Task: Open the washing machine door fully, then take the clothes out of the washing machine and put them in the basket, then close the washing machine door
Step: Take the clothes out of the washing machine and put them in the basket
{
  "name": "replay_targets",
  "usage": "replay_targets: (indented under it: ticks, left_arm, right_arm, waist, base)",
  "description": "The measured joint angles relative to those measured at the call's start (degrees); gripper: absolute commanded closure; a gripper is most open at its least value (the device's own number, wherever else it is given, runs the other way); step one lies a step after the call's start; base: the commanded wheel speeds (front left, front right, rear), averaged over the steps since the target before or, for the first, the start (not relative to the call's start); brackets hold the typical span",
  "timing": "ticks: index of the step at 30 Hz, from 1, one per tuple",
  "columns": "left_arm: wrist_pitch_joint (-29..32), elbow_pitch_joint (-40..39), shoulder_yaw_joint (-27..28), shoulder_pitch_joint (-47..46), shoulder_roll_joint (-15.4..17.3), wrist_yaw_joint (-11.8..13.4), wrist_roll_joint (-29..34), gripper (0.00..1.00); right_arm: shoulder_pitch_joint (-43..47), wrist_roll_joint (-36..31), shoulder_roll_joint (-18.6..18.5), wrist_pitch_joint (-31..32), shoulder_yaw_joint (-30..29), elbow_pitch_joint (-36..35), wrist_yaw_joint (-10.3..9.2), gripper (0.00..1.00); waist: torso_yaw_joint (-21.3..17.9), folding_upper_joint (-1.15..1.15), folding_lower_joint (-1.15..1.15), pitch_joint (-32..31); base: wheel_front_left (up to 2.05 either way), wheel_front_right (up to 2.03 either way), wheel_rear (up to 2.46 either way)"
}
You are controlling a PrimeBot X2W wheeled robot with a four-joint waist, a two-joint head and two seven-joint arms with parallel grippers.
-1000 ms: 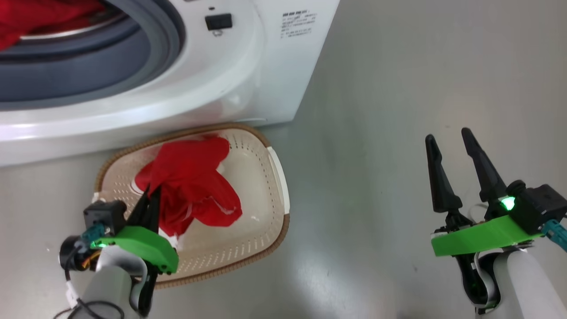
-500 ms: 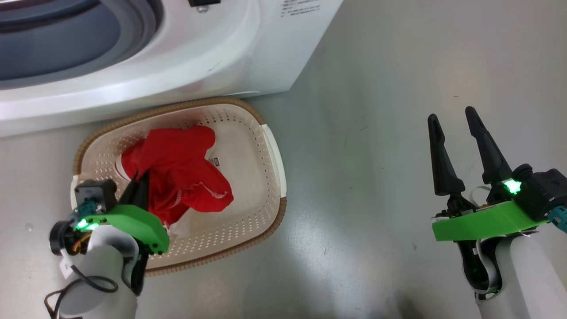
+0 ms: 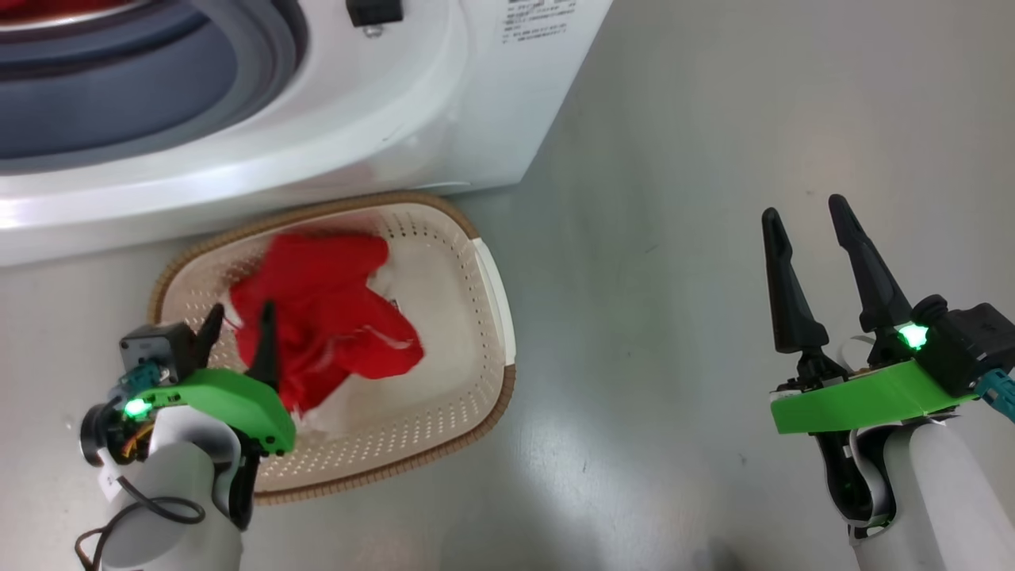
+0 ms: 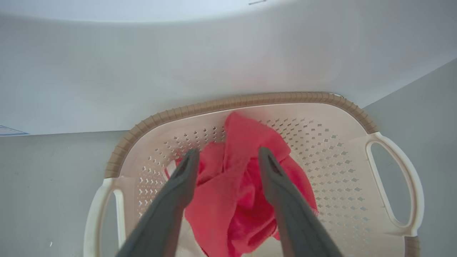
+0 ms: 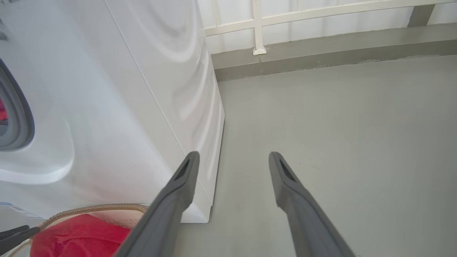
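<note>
- Head view: a soft, crumpled, bright red garment with white trim (image 3: 333, 317) lies in the cream-white perforated plastic basket (image 3: 476, 373) with a brown woven-look rim. The basket stands on the smooth grey floor (image 3: 674, 238), just in front of the glossy white box-shaped washing machine (image 3: 444, 119). The left gripper (image 3: 242, 311) is at the basket's left end, its dark tapered fingers spread wide. The right gripper (image 3: 802, 208) is far to the right, also spread wide and empty.
- Left wrist view: the garment bunches between and below the parted fingers; contact cannot be told. The basket wall has diamond-shaped holes and looped end handles.
- Right wrist view: the fingers are wide apart over the floor. The washing machine's smooth side panel is at left.
</note>
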Motion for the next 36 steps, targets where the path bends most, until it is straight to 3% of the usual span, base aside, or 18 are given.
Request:
replay_targets:
  ticks: [13, 36]
  left_arm:
    - [0.0, -4.1, 1.0, 5.3, -1.3, 0.0, 0.0, 0.0]
    - [0.0, -26.5, 1.9, 16.6, -1.4, 0.0, -0.8, 0.0]
  right_arm:
    - [1.0, -0.3, 0.0, 0.0, 0.4, 1.8, 0.0, 0.0]
    - [5.2, -0.6, -0.8, 0.0, 1.3, 3.7, 0.0, 0.0]
  waist:
    - [1.3, 0.0, 0.0, -6.3]
    - [5.5, 0.0, 0.0, -18.1]
  base:
    - [0.0, 0.0, 0.0]
    - [0.0, 0.0, 0.0]
